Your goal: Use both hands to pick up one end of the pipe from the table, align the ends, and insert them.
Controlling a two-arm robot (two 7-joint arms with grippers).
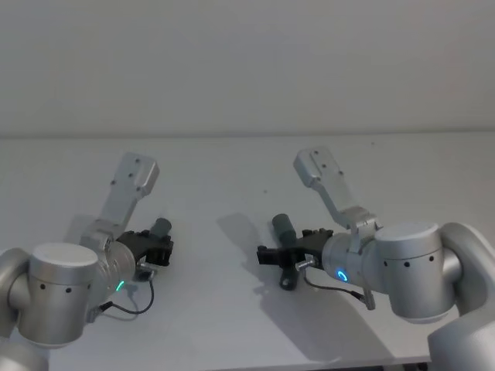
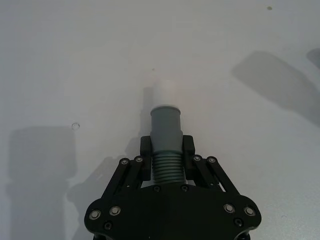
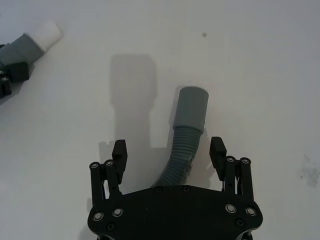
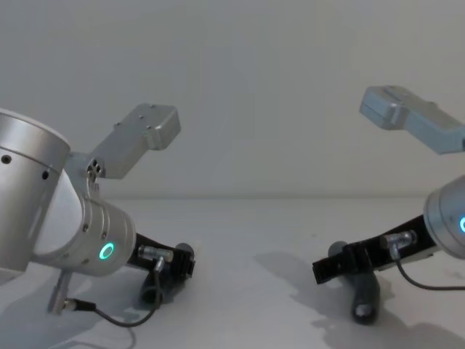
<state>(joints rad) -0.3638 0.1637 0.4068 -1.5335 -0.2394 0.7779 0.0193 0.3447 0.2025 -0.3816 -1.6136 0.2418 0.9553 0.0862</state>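
We see a white table [image 1: 232, 158], a dark grey ribbed white-tipped pipe piece [image 2: 165, 122] at eight o'clock, an all-grey pipe piece [image 3: 191, 107] at five, black left gripper [image 2: 167, 146] and right gripper [image 3: 168, 149].

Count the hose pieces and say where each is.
2. The white-tipped piece is clamped in the left gripper, on the robot's left. The grey-cuffed piece lies on the table inside the open right gripper. None seems hidden.

White-tipped ribbed grey piece [image 2: 165, 135] is pinched in the left claw [image 2: 167, 145]; the socket-cuff piece [image 3: 189, 120] lies on the surface [image 3: 260, 75] between the spread fingers of the right claw [image 3: 168, 147].
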